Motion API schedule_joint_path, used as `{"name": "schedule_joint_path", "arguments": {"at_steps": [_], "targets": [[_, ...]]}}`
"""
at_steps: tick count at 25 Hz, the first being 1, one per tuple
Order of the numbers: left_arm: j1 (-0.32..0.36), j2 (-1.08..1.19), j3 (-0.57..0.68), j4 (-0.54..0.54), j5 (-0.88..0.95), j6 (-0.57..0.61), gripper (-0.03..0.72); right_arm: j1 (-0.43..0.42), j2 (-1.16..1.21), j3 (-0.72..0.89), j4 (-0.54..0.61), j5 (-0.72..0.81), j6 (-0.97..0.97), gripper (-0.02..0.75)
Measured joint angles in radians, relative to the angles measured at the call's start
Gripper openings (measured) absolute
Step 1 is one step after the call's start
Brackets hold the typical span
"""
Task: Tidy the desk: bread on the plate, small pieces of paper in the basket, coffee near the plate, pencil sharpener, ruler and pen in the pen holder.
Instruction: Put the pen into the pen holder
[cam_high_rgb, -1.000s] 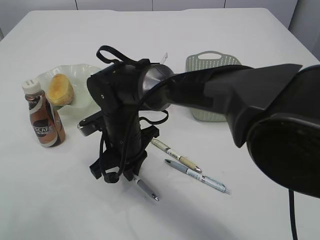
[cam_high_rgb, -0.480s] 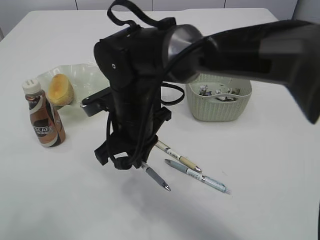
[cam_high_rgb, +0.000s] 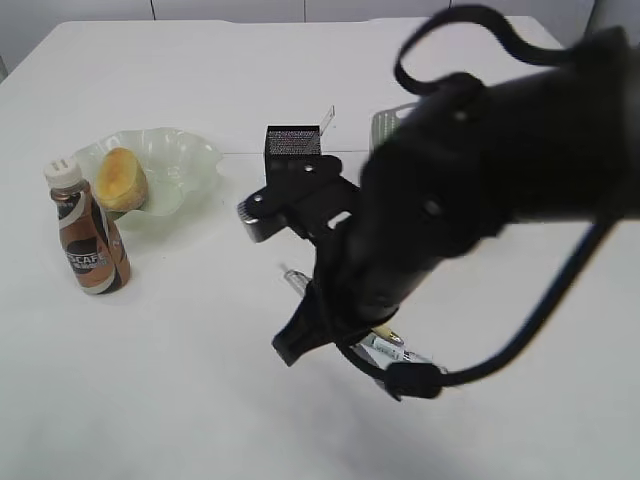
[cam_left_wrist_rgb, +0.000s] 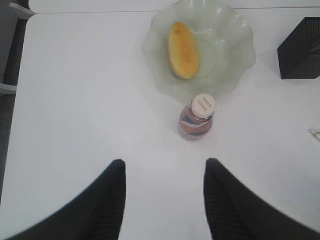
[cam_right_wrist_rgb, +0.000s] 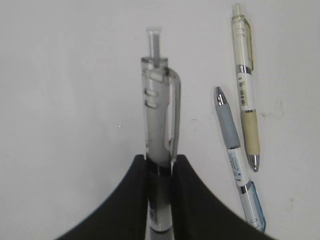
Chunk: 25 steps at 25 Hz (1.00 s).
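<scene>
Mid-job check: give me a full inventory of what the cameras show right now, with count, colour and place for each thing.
bread: one, golden-yellow, lying in the plate.
plate: one, translucent pale green with wavy rim, far left of the desk.
coffee: one, brown bottle with white cap, upright beside the plate.
pen holder: one, black mesh, upright behind the middle of the desk.
basket: one, grey-green, mostly hidden behind the right arm.
loose pens: two, one beige-gripped and one grey-gripped with a blue end, lying side by side on the desk.
held pen: one, clear and grey.
desk: one, white.
left pincer: black, open, holding nothing, above the desk.
right pincer: black, shut on the held pen.
</scene>
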Motion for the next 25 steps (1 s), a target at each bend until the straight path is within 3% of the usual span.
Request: {"name": "schedule_joint_path", "arguments": {"at_steps": [7,17,25], "targets": [[0.0,0.0,0.0,-0.013,0.0,0.0,0.371,0.0,-0.15,0.285,-0.115,-0.362,0.097,0.069],[0.0,0.0,0.0,-0.018,0.0,0.0,0.371,0.0,-0.165,0.304,-0.245,-0.737,0.102,0.069],[0.0,0.0,0.0,-0.018,0.0,0.0,0.371,-0.089,-0.165,0.304,-0.209,-0.95,0.102,0.069]]}}
